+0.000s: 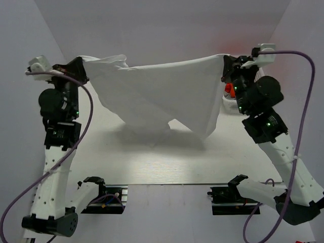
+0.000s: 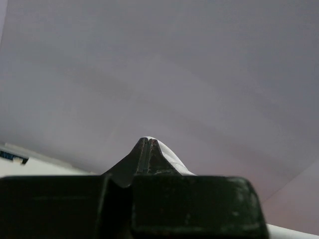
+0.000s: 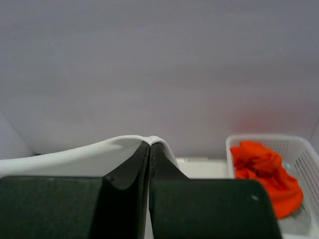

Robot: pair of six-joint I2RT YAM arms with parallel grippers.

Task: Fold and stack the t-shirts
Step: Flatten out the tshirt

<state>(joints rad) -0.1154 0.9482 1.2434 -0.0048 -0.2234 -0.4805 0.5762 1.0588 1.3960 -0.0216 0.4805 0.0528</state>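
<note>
Both jaws clenched on white shirt [image 1: 167, 88] top corners, hanging mid-air. Cloth thin, limp, sags centre; likely best gripped at corners or hems.

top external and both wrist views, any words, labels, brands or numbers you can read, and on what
None can be read in any view.
The white t-shirt, held up between the left gripper and the right gripper, is plain.
The white basket and the orange t-shirts in it show no print.
The left arm and the right arm show no legible lettering.
</note>
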